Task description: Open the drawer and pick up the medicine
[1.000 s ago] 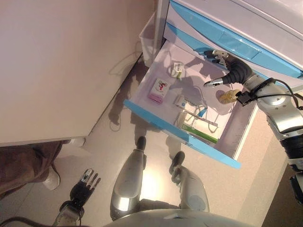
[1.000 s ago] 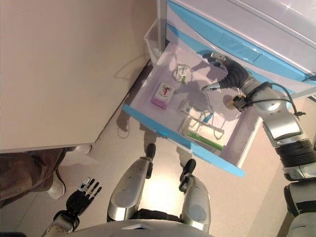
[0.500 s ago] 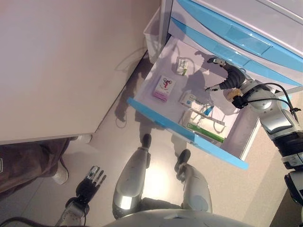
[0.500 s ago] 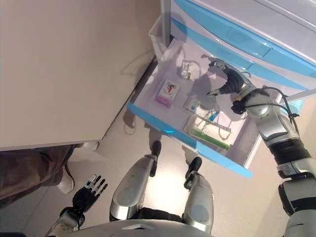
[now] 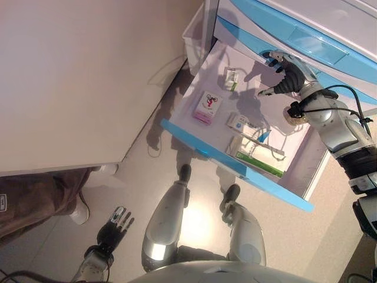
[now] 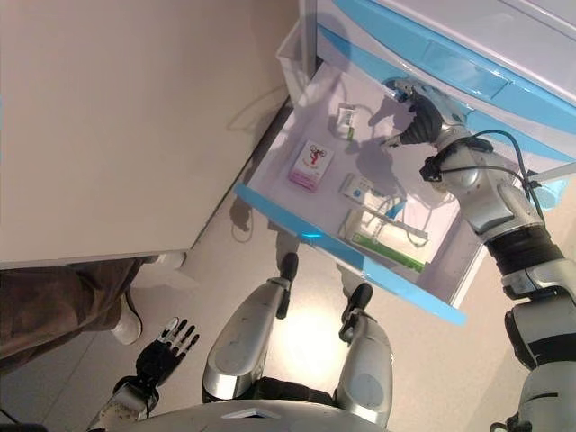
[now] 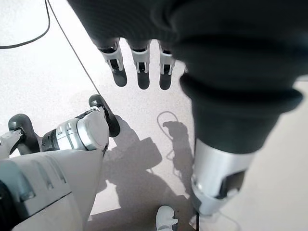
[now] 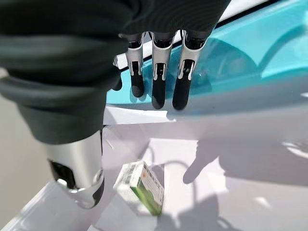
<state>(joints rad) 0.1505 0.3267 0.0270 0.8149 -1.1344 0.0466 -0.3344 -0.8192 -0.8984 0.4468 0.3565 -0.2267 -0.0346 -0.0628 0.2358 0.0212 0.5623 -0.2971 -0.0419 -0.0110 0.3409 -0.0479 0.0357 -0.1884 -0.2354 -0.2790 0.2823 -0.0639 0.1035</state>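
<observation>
The white drawer (image 5: 189,97) with a blue front (image 5: 235,166) stands pulled out. Inside lie a small white-and-green medicine box (image 5: 230,78), a pink-and-white box (image 5: 207,108), a white-and-blue box (image 5: 241,123) and a long green-edged box (image 5: 257,155). My right hand (image 5: 287,73) is open over the back of the drawer, fingers straight, holding nothing. In the right wrist view its fingers (image 8: 159,82) point at the blue drawer front above. My left hand (image 5: 113,227) hangs open low above the floor, idle.
Closed blue-fronted drawers (image 5: 306,47) sit above the open one. A white table top (image 5: 70,82) fills the left. A person's brown-trousered leg (image 5: 32,197) and white shoe (image 5: 80,210) show under the table's edge.
My right hand has sunk and moved toward the back of the drawer, near the drawer front above. The camera has shifted, so the whole scene sits a little higher and further right.
</observation>
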